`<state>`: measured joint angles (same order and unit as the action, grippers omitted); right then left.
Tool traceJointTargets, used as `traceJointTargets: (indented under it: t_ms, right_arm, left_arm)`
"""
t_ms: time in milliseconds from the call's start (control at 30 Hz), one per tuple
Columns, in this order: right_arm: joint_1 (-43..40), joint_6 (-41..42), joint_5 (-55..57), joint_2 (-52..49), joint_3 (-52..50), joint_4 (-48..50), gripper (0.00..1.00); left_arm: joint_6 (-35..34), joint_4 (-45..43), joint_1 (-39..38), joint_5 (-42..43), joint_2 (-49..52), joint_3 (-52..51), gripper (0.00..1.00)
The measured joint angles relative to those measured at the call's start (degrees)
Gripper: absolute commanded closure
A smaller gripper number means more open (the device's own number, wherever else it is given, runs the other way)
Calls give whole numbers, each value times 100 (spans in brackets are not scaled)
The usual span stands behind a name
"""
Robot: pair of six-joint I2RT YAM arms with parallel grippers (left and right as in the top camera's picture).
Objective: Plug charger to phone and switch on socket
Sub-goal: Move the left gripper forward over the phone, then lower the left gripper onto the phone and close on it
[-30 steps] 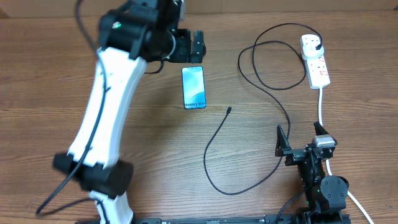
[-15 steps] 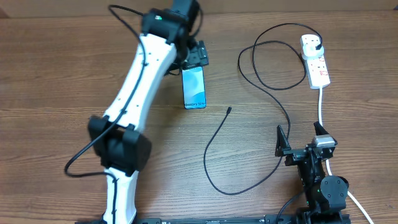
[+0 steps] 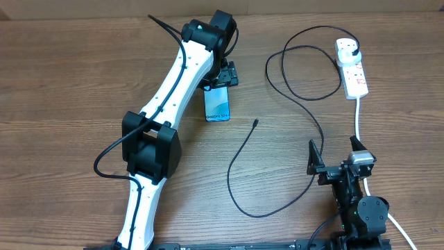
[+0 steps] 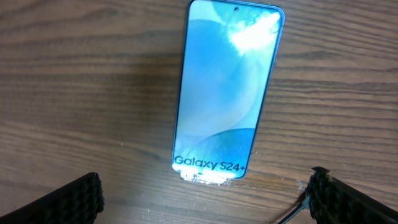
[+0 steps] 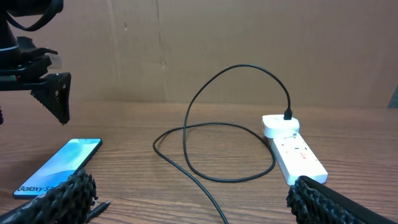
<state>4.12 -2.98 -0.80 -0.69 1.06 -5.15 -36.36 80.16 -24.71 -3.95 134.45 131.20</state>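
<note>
The phone (image 3: 217,104) lies flat on the table, light-blue screen up, its text strip at the near end. It shows in the upper middle of the left wrist view (image 4: 227,93). My left gripper (image 3: 222,82) hangs open and empty over the phone's far end; its jaws stand wide apart (image 4: 205,211). The charger cable (image 3: 243,167) loops across the table, its connector tip (image 3: 255,123) free to the right of the phone. Its black plug (image 3: 355,48) sits in the white socket strip (image 3: 354,73). My right gripper (image 3: 336,154) rests open and empty at the near right (image 5: 199,211).
The strip's thick white cord (image 3: 358,121) runs down past my right arm. In the right wrist view the strip (image 5: 295,149), cable loop (image 5: 211,134), phone (image 5: 59,168) and left gripper (image 5: 53,87) show before a brown cardboard wall.
My left arm has swung to the right and its gripper has come nearer, from beyond the phone to over its far end. The right arm, phone and cable have not moved.
</note>
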Motion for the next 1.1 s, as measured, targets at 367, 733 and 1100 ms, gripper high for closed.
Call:
traceJointTargets:
  t_ms: [367,733,1100]
  right_arm:
    - [0,-2,0,0,0,0,0]
    - [0,-2,0,0,0,-4,0]
    - [0,0,0,0,0,0,0]
  left_arm:
    - [474,-249,0,2,2,0,0]
    - [503,-848,0,2,7,-713,0]
    - [501,-1300,-7,2,7,-1189,0]
